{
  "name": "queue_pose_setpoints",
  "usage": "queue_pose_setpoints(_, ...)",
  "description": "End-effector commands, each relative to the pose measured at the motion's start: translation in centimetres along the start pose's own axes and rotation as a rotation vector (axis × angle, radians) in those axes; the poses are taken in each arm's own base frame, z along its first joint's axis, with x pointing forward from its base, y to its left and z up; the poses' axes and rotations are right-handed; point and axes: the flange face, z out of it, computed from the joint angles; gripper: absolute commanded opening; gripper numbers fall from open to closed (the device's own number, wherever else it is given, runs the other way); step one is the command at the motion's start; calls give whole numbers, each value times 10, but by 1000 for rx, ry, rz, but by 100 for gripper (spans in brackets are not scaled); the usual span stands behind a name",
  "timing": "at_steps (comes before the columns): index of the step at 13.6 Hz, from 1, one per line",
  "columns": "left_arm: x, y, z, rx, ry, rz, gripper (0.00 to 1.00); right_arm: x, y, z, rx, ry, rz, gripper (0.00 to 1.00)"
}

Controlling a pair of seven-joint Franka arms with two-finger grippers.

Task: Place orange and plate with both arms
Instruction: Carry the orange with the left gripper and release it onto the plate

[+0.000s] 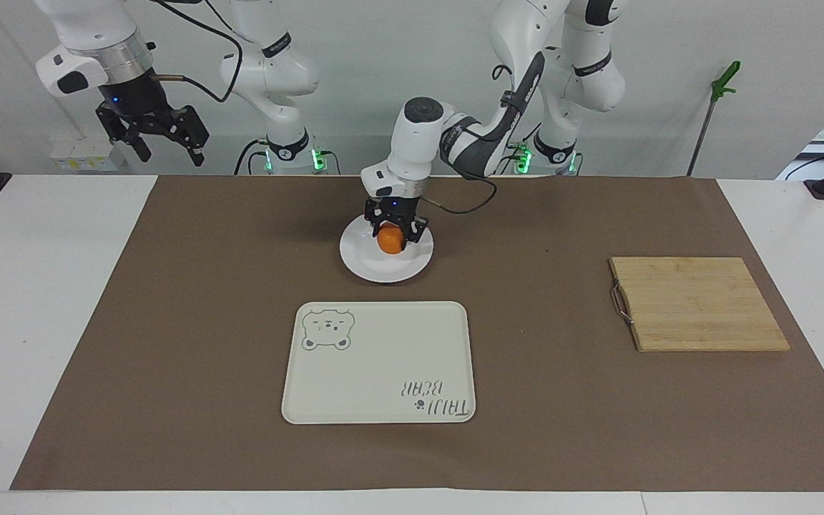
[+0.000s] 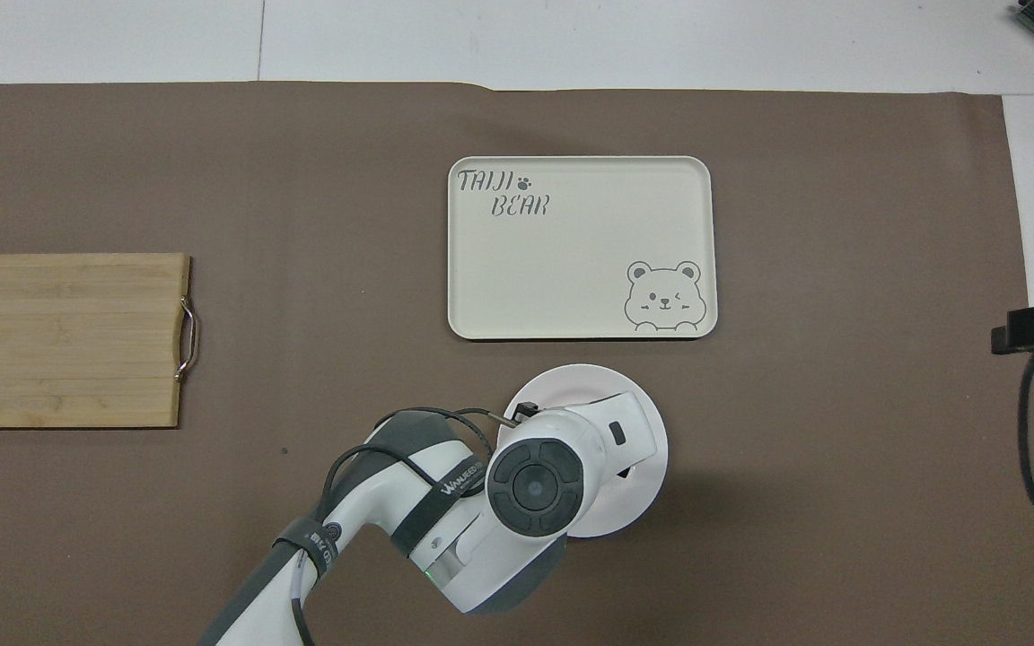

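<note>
At the upper left of the facing view, the right gripper (image 1: 162, 139) hangs high above the white edge of the counter (image 1: 54, 300), over nothing of the task, its fingers (image 1: 194, 136) spread apart and holding nothing; that arm waits. From the overhead camera none of it shows but a dark bracket and cable at the right edge of the frame.

Moving toward the middle of the facing view, the plate (image 1: 376, 268) sits on the brown mat (image 1: 190, 343), a little above centre in the frame. The left gripper (image 1: 391, 230) is down over the plate, and its fingers pinch the orange (image 1: 390, 239) between them. The orange is over the plate's upper part; I cannot tell whether it touches the dish. In the overhead view the left arm's wrist covers most of the plate (image 2: 652, 404) and hides the orange altogether.

Just below the plate in the facing view lies the cream tray (image 1: 376, 372) with the bear drawing, apart from the plate.

At the right of the facing view, the bamboo cutting board (image 1: 698, 304) rests flat on the mat, well apart from the rest, its metal handle toward the tray.
</note>
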Motion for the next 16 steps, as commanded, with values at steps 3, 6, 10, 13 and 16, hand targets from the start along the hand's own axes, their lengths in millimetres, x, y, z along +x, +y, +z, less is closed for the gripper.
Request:
queue_pose_setpoints(3,4,-6,-5,-5,7,-24,100,-6,1,-3,-6,-10,-19,100)
queue_pose_setpoints(6,6,-16,-12,15,-17,-32,100,-7,1,-3,-6,-12,-20,100)
queue_pose_setpoints(10,23,-64,-51,38,10,-93,100,-7,-6,-3,-7,-12,-36,100)
queue_pose_setpoints(13,30,-127,-85,105,-7,-112,100,-8,-10,-3,-7,-16,-42,100)
queue_pose_setpoints(16,27,-218,-131,139,-42,-47,100,-9,-15,-2,-8,-10,-93,100)
